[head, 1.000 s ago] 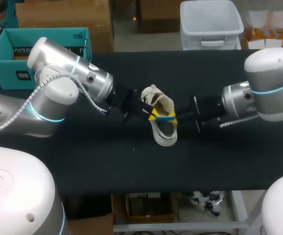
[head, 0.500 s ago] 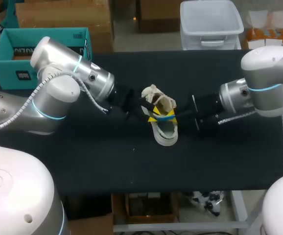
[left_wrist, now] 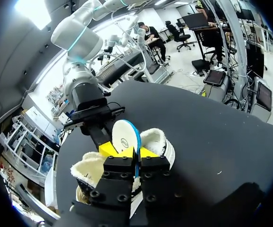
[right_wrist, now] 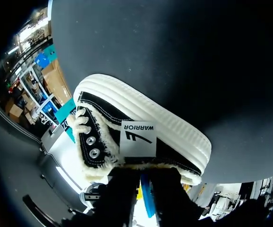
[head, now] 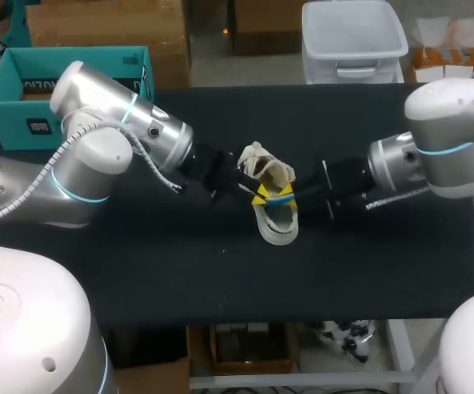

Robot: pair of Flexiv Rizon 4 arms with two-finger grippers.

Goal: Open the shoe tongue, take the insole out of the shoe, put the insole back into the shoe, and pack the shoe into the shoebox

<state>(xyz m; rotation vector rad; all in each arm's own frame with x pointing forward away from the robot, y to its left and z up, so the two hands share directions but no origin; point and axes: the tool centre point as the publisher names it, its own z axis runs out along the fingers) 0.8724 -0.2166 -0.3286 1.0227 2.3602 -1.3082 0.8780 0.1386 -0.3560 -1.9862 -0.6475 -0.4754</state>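
Left gripper (left_wrist: 129, 152) mid-frame, yellow tips pinching upright blue-edged insole (left_wrist: 124, 136), fleecy shoe (left_wrist: 159, 142) beneath, right gripper (left_wrist: 98, 135) just beyond, seemingly touching it, black table (left_wrist: 212, 137).

Robotics lab. Shown by 2 silver-grey machines, the left arm (head: 97, 156) and the right arm (head: 446, 135), each with a glowing blue joint ring and the left with an outside cable, at opposite sides of a black-topped table (head: 221, 271). Open teal shoebox (head: 73, 59) by the far left corner, bench-test fashion.

Shoe (right_wrist: 150, 111): fluffy cream lining, ribbed rubbery sole, metal eyelets. Insole (left_wrist: 125, 137): smooth. Table (head: 180, 271): matt black. Left arm (head: 89, 164): glossy silver.
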